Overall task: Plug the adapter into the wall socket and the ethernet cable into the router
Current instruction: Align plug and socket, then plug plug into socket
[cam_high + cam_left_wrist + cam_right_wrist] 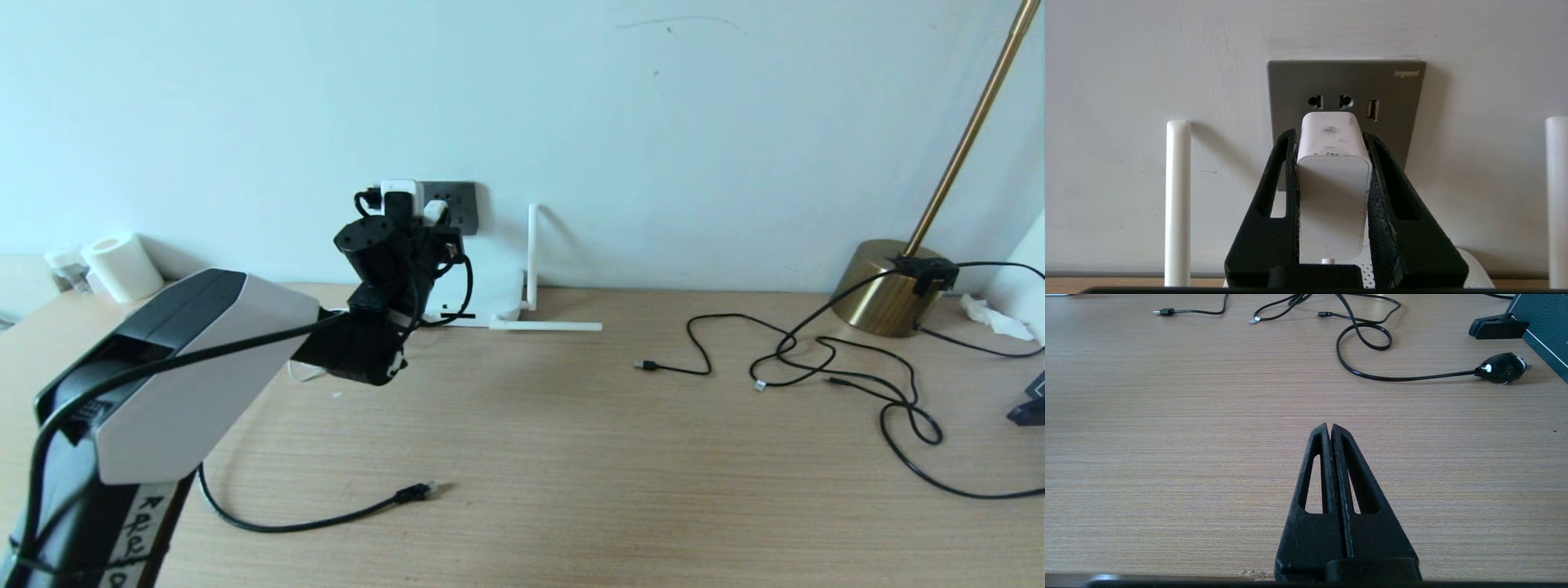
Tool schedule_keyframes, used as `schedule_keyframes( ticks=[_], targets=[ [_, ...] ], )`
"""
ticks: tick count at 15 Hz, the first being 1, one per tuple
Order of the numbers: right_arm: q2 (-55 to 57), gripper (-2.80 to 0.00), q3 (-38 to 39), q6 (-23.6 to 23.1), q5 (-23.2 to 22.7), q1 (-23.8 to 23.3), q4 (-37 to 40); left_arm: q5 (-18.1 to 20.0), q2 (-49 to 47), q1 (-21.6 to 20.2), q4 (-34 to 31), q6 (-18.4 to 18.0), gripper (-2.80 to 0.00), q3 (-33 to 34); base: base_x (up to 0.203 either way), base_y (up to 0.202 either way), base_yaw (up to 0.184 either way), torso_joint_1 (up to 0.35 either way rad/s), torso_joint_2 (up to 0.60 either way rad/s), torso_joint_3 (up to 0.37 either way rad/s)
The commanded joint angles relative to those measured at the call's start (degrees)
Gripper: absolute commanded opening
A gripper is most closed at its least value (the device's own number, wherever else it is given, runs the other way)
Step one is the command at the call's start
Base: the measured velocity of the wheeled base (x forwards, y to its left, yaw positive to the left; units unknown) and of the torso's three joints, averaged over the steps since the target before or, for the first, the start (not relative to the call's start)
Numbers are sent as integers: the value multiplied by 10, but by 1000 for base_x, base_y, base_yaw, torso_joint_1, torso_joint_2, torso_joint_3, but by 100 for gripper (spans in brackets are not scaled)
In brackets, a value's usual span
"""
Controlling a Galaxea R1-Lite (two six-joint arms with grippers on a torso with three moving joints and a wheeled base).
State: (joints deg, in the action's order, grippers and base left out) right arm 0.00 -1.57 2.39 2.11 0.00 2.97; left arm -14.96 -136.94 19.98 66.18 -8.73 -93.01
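Where the head view looks down on the wooden table (571, 457), the left arm (163, 367) reaches from the near left toward the far wall, and the left gripper (408, 214) is up against the dark grey socket (459, 204); something white shows at its tip, too hidden to read from here. Just right of the gripper the router (498, 306) sits at the far edge of the table, one antenna (532, 253) upright and another (545, 326) lying flat. The ethernet cable (326, 518) lies on the near table, its clear-tipped plug (416, 492) free and well apart from the router. Thin black USB cables (816, 359) sprawl to the right, near a brass lamp base (886, 286); a paper roll (122, 265) stands at far left. Left wrist view: both fingers (1282, 175) pinch the white adapter (1333, 192) by its sides, its far end at the socket face below the pin holes; whether the prongs are seated cannot be told. The thin cord leaves the adapter's near end, the router's white top shows beneath, and an antenna stands on either side. Right wrist view: the right gripper (1330, 428) hovers over bare table, fingers pressed together on nothing, with USB cables and a small black plug (1500, 367) far beyond it.
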Motion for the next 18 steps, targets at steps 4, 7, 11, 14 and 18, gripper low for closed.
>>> schedule_keyframes(
  ticks=[4, 7, 11, 14, 18],
  targets=[
    [-1, -280, 0, 0, 0, 0, 0, -2, -4, -1, 2, -1, -280, -9, 0, 0, 0, 0, 0, 0],
    [0, -280, 0, 0, 0, 0, 0, -1, -11, -1, 2, -1, -280, -18, 0, 0, 0, 0, 0, 0],
    [-1, -280, 0, 0, 0, 0, 0, -2, -19, 0, -1, -1, -280, -33, 0, 0, 0, 0, 0, 0],
    [-1, -280, 0, 0, 0, 0, 0, -2, -23, 0, -9, -1, -280, -45, 0, 0, 0, 0, 0, 0],
    [-1, -280, 0, 0, 0, 0, 0, -2, -29, -1, -24, -1, -280, -65, 0, 0, 0, 0, 0, 0]
  ],
)
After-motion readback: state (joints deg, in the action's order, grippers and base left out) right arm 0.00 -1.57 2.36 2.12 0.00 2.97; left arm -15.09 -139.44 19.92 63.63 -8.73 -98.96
